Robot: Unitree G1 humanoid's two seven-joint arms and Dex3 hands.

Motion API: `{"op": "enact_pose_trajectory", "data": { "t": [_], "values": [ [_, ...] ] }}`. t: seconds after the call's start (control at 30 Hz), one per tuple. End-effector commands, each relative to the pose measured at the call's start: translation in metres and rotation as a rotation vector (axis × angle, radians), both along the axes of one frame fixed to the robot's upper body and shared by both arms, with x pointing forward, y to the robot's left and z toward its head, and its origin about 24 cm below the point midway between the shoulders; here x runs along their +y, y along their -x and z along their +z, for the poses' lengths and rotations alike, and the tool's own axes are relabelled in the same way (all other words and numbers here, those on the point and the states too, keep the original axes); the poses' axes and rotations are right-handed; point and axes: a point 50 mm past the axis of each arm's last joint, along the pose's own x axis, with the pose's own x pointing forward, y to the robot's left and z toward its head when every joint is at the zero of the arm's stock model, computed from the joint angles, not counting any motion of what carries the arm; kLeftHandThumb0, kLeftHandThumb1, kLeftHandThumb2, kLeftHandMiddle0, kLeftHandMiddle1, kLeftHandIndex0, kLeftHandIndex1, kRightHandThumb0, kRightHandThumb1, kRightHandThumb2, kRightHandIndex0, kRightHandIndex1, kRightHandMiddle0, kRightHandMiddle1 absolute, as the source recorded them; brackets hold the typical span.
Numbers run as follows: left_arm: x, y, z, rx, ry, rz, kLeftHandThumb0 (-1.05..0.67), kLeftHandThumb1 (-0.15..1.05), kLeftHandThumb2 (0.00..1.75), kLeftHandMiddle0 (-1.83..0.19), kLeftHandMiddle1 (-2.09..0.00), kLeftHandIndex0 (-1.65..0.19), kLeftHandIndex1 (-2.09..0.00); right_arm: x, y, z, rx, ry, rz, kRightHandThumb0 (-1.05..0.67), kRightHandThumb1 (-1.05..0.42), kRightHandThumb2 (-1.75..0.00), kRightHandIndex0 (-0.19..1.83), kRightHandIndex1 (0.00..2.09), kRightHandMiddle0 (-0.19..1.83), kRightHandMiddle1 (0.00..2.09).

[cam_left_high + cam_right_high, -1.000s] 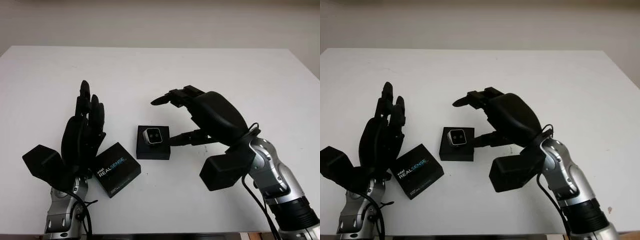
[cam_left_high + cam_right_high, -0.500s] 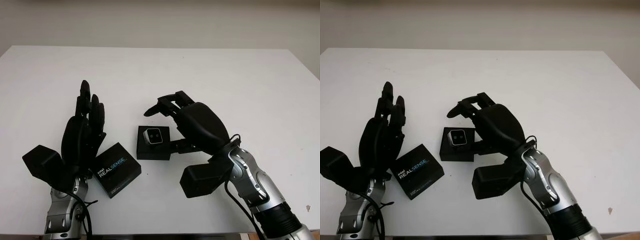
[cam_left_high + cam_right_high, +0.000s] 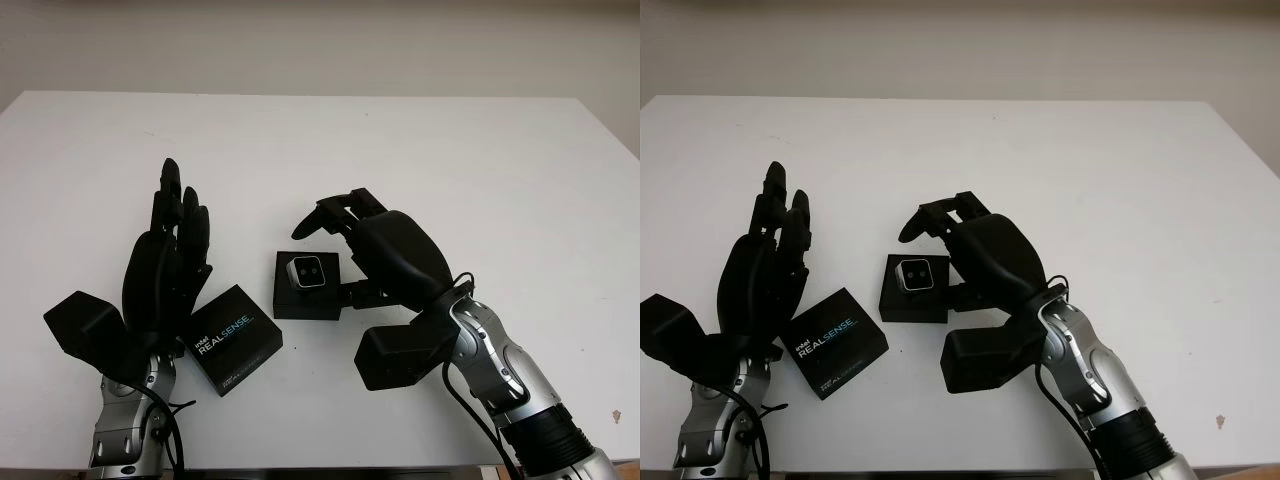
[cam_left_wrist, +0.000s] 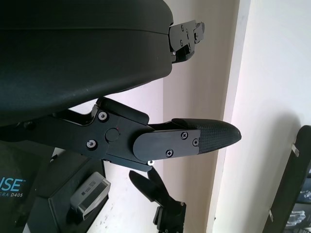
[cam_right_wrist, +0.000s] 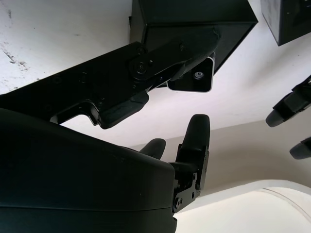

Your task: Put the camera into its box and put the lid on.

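Most likely a robotics lab or test room, judging by a bare white counter [image 3: 420, 150] set against a plain pale wall [image 3: 320, 45], a boxed depth camera [image 3: 308, 272] beside its lid [image 3: 234, 340] printed "RealSense", and nothing homely or shop-like anywhere nearby.

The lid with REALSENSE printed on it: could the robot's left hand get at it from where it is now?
Probably yes. The lid lies flat on the table right beside the open left hand, with nothing lying on it. The right hand is busy over at the box.
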Motion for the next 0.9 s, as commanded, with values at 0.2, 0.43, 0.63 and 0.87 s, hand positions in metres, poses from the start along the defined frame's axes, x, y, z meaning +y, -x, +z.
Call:
{"op": "enact_pose_trajectory", "data": {
  "t": [0.2,0.43,0.63,0.87],
  "values": [
    [-0.0002,0.0004,-0.0004,-0.009,-0.002,-0.015,-0.68,1.05,0.45,0.19,0.0,0.19,0.0,0.0015,-0.0045,-0.0006,0.0,-0.009,0.002,-0.76,-0.91,-0.05,0.03,0.83,0.13,1.06],
    [-0.0006,-0.0003,-0.0007,-0.01,0.001,-0.016,-0.68,1.05,0.46,0.19,0.0,0.19,0.0,0.002,-0.0054,-0.0017,0.009,-0.005,0.005,-0.75,-0.91,-0.05,0.04,0.81,0.15,1.01],
    [-0.0007,-0.0002,-0.0009,-0.01,0.004,-0.013,-0.69,1.05,0.44,0.19,0.0,0.19,0.0,0.0029,-0.006,-0.0033,0.023,-0.012,0.015,-0.73,-0.91,-0.05,0.05,0.8,0.18,1.01],
    [-0.0013,0.0002,-0.0007,-0.006,0.004,-0.01,-0.7,1.05,0.44,0.19,0.0,0.19,0.0,0.0056,-0.0063,-0.007,0.031,-0.008,0.026,-0.68,-0.9,-0.05,0.07,0.82,0.23,1.04]
  ]
}}
